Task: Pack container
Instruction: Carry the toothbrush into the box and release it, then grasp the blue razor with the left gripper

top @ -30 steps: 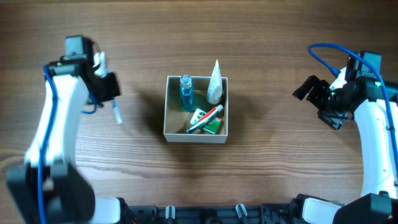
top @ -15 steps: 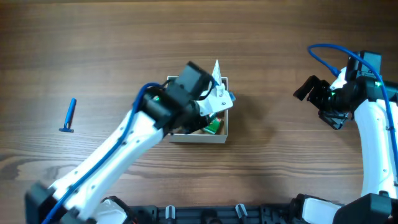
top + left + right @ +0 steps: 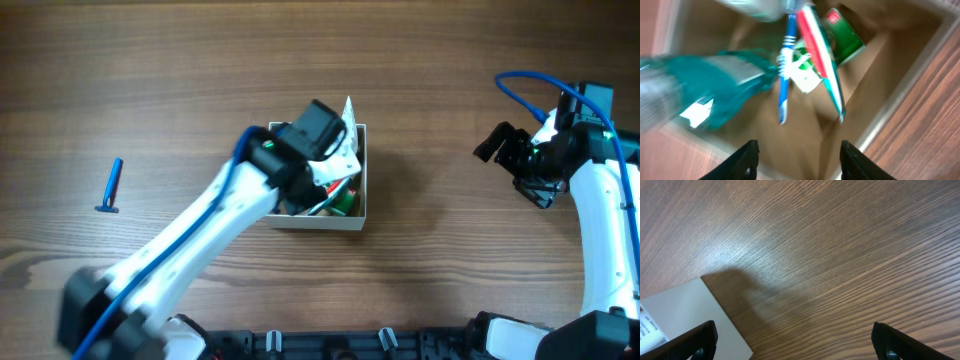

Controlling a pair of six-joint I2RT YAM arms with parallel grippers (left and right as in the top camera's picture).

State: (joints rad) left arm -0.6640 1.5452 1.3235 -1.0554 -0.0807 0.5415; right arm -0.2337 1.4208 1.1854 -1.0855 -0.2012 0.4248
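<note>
Diagonally outstretched, left gripper (image 3: 800, 161) over the container (image 3: 315, 221), jaws apart

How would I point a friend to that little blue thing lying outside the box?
Start at the white-walled container in the middle of the wooden table. Look far toward the picture's left edge: a slim blue razor-like stick lies alone on bare wood, the only toiletry outside the box.

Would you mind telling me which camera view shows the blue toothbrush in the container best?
The left wrist view: the blue toothbrush lies in plain sight inside the container, though blurred. Overhead, the left arm hides most of the box's inside; the right wrist view shows no toothbrush.
</note>
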